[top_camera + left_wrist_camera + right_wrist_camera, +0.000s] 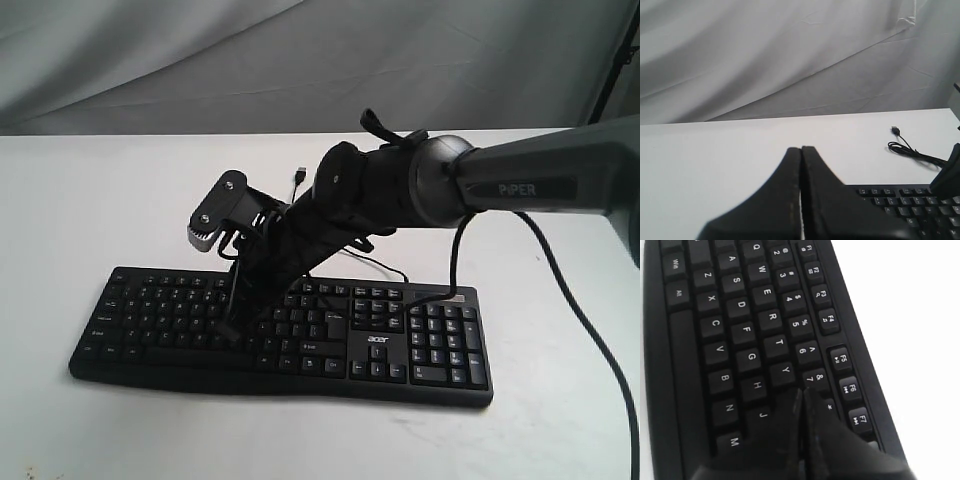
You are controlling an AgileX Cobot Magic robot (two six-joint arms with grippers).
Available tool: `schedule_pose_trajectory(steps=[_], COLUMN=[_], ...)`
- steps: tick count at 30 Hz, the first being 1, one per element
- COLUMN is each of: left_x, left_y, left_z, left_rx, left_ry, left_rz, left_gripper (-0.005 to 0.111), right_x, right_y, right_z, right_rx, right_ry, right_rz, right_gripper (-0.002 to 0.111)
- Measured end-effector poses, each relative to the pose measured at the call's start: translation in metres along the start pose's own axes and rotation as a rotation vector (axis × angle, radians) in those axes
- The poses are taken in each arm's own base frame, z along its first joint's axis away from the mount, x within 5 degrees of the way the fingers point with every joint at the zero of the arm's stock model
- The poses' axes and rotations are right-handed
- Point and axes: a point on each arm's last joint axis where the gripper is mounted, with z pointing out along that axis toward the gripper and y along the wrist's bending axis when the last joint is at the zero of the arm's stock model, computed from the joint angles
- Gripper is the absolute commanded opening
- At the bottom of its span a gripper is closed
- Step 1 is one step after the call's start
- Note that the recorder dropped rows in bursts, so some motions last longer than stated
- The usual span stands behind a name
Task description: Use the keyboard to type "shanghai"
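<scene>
The black keyboard (420, 340) lies on the white table, its "acer" logo facing the front. My right gripper (232, 335) reaches across from the right and points down at the letter keys left of the middle. In the right wrist view the right gripper (802, 391) is shut with nothing in it, its tip over the key between Y (784, 371), 7 and J (762, 416); whether it touches I cannot tell. My left gripper (801, 148) is shut and empty, off the keyboard's (905, 202) left end above bare table. It does not show in the exterior view.
The keyboard's thin black USB cable (299, 177) lies loose on the table (100, 200) behind it, coiled near the plug (895, 131). A grey cloth (200, 60) hangs behind the table. The right arm's own cable (590, 340) trails over the table at the right.
</scene>
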Motion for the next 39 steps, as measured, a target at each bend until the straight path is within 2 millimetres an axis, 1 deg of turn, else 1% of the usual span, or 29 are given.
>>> schedule_pose_trajectory(steps=[5,8,39], left_x=[0.0,0.0,0.0], left_y=[0.0,0.0,0.0], left_z=[0.0,0.0,0.0], left_rx=[0.0,0.0,0.0], left_ry=[0.0,0.0,0.0], left_rz=[0.0,0.0,0.0], left_gripper=[0.0,0.0,0.0], right_x=[0.006,0.0077,0.0096], right_y=[-0.001,-0.0012,-0.0009], right_z=[0.0085,0.0099,0.0098], right_rx=[0.003,0.004,0.0], right_ry=[0.019,0.026,0.047], right_rz=[0.005,-0.001,-0.026], right_gripper=[0.0,0.0,0.0])
